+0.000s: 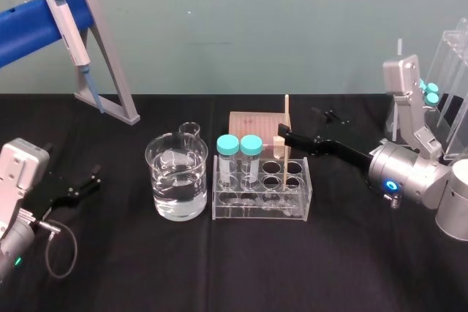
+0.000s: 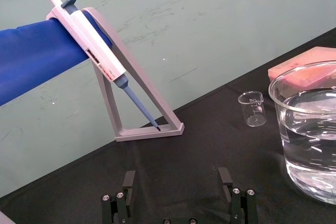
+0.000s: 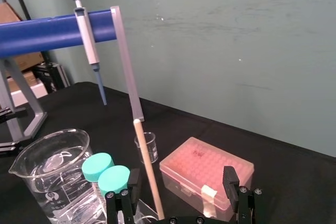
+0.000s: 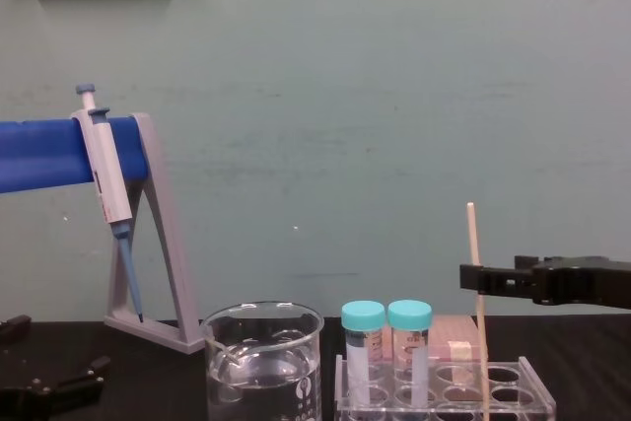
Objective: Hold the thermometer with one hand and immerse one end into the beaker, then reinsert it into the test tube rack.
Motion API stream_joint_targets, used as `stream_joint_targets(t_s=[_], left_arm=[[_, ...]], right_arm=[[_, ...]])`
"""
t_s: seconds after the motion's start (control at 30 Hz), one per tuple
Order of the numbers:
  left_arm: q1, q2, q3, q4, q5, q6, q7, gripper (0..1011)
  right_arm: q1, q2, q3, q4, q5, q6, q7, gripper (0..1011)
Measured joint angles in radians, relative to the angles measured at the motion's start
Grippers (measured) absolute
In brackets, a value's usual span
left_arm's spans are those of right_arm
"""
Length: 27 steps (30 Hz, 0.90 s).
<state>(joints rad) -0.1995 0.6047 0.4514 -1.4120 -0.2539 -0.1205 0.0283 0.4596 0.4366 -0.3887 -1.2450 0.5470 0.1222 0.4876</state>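
**Right claw spread around the standing thermometer**

In the middle of the head view the thermometer (image 3: 146, 163) stands upright in a hole toward the right end of the test tube rack (image 1: 300, 210). The water-filled beaker (image 1: 158, 180) sits just left of the rack. The right gripper (image 3: 181, 170) reaches in from the frame's right, its fingers spread on either side of the rod (which is nearer one finger; I cannot tell if they touch). The left gripper (image 2: 177, 172) rests at lower left, also spread wide.

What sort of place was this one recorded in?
Likely a lab bench setup: a pipette hangs on a stand, a beaker holds clear liquid, and capped tubes stand in a rack.
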Motion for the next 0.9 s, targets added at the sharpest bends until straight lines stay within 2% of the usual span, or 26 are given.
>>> stream_joint_targets(t_s=[0.13, 0.4, 0.5, 0.7, 0.77, 0.9], left_arm=[[0.0, 0.0, 0.0, 0.0, 0.0, 0.0, 0.0, 1004], [0.0, 0.0, 0.0, 0.0, 0.0, 0.0, 0.0, 1004], [0.0, 0.0, 0.0, 0.0, 0.0, 0.0, 0.0, 1004], [0.0, 0.0, 0.0, 0.0, 0.0, 0.0, 0.0, 1004], [0.0, 0.0, 0.0, 0.0, 0.0, 0.0, 0.0, 1004], [0.0, 0.0, 0.0, 0.0, 0.0, 0.0, 0.0, 1004]], right_arm=[[-0.022, 0.01, 0.021, -0.032, 0.006, 0.0, -0.02, 1002], [-0.117, 0.048, 0.102, -0.191, 0.034, 0.0, -0.106, 1002], [-0.148, 0.059, 0.126, -0.227, 0.034, 0.001, -0.133, 1002], [-0.181, 0.065, 0.145, -0.234, 0.014, 0.006, -0.173, 1002], [-0.192, 0.053, 0.145, -0.206, -0.017, -0.003, -0.201, 1002], [-0.203, 0.028, 0.145, -0.171, -0.042, -0.028, -0.231, 1002]])
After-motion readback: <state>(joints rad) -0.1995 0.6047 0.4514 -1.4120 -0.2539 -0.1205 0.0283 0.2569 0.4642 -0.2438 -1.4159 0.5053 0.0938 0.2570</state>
